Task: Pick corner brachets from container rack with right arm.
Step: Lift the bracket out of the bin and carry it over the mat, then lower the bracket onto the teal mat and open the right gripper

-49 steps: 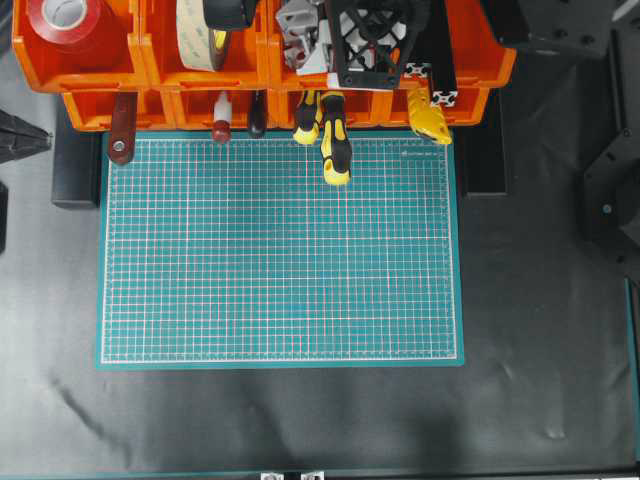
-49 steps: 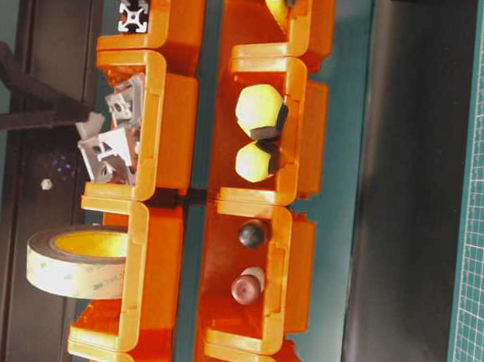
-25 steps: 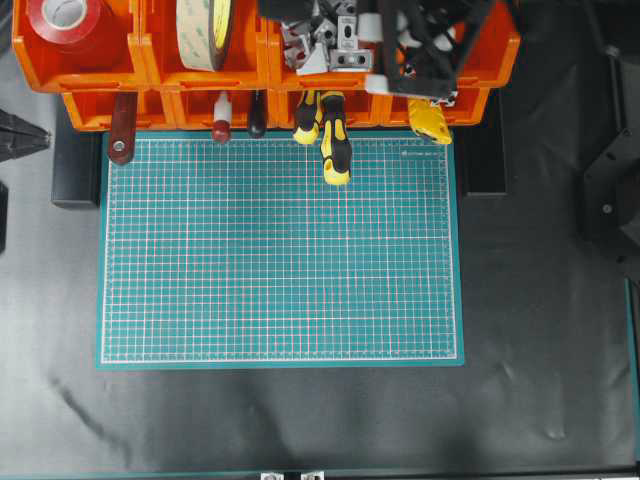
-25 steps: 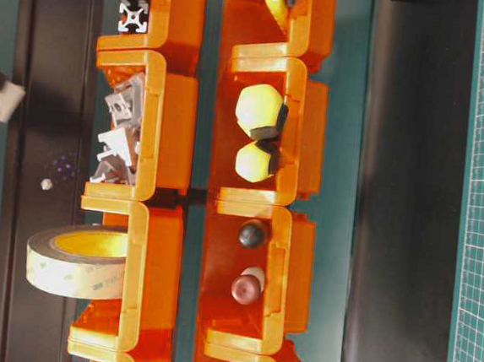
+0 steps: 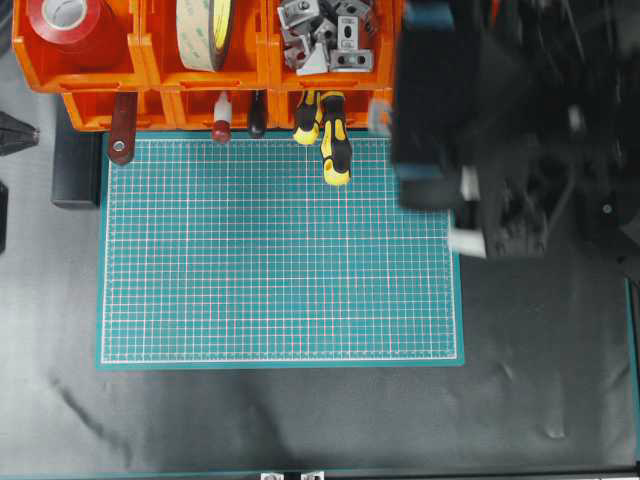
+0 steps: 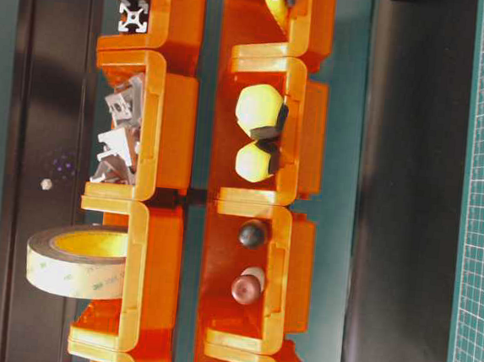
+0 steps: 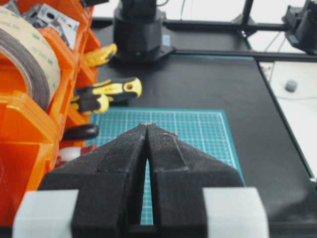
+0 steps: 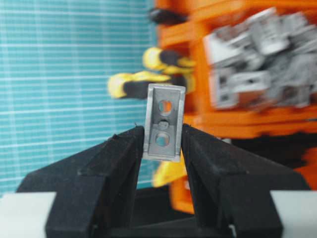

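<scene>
The right hand [image 8: 163,136] is clamped on one bracket [image 8: 164,121], a grey angle piece with two holes that stands upright between the black fingers [image 8: 121,158]. In the overhead view the right arm [image 5: 500,130] is a dark blur over the right end of the rack [image 5: 150,70] and the right edge of the mat [image 5: 280,250]; the held bracket cannot be made out there. The other brackets [image 5: 325,35] lie heaped in a rack bin in the back row, right of the bin with the tape roll [image 5: 205,30]. In the front row just below that bin, yellow-and-black screwdrivers [image 5: 332,140] stick out over the top edge of the mat. A red roll [image 5: 65,20] sits in the rack's leftmost back bin. The mat lies on the black desk [image 5: 300,420] in front of the rack. The left hand [image 7: 147,130] has its fingers pressed together on nothing, pointing across the mat beside the rack.
</scene>
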Controlling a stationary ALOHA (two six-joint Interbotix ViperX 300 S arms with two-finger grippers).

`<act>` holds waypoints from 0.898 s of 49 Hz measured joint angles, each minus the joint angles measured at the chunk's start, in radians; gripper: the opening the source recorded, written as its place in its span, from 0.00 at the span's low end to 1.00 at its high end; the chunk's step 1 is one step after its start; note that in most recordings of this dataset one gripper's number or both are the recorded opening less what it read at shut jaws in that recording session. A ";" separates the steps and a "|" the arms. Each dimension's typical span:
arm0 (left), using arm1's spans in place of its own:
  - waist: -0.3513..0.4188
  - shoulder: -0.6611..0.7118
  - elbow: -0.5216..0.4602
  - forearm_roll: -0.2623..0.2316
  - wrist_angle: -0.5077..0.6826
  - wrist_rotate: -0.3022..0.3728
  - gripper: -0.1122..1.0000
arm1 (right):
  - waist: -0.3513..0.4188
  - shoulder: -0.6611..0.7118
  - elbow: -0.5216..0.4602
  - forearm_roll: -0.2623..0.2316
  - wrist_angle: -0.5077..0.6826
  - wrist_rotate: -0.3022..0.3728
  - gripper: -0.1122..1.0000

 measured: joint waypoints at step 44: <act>-0.005 -0.017 -0.005 0.000 0.011 -0.044 0.10 | 0.034 -0.160 0.678 0.009 -0.738 0.330 0.33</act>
